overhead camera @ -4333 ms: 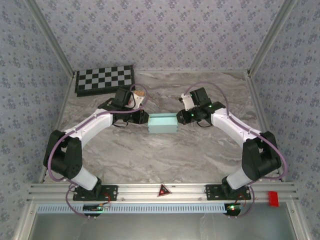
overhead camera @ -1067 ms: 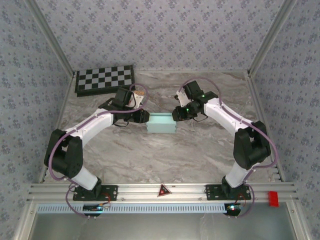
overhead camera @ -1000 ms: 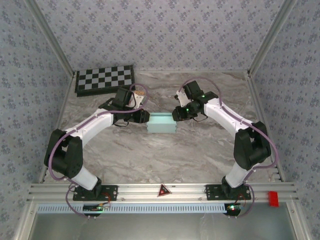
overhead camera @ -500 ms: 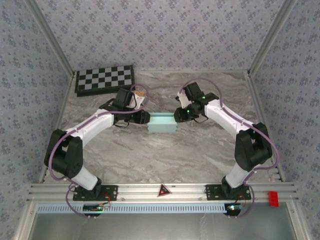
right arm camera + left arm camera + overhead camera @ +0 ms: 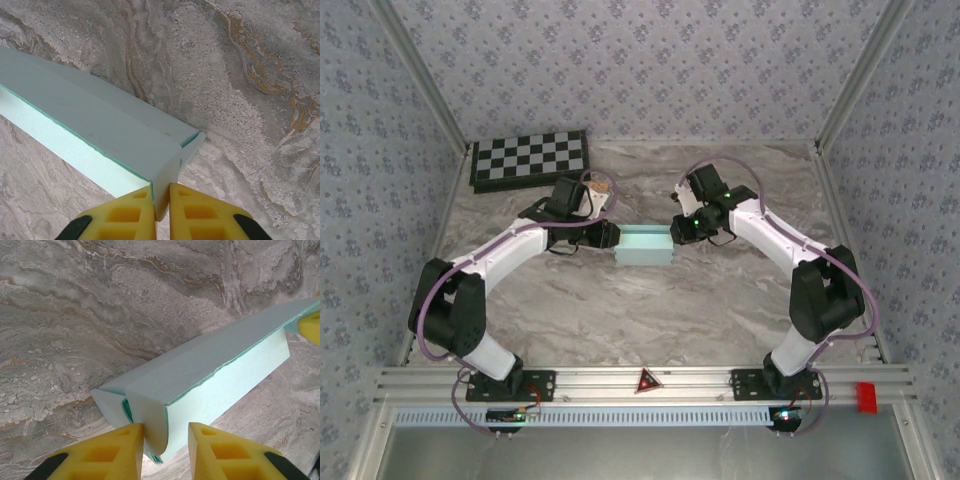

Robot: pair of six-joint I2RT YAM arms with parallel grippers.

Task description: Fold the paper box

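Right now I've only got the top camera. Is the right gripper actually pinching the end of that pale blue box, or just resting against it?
Observer: Pinching. In the right wrist view the right gripper is shut on the corner flap of the box.
Operator: And the left one?
Observer: The left wrist view shows the left gripper open, straddling the other end, with a gap on one side.
Operator: Is that end closed up?
Observer: Not flush. A dark slit shows between the card layers there.

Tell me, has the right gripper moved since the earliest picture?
Yes. The right gripper has shifted a little left, toward the checkerboard, with the paper box pinched in it.
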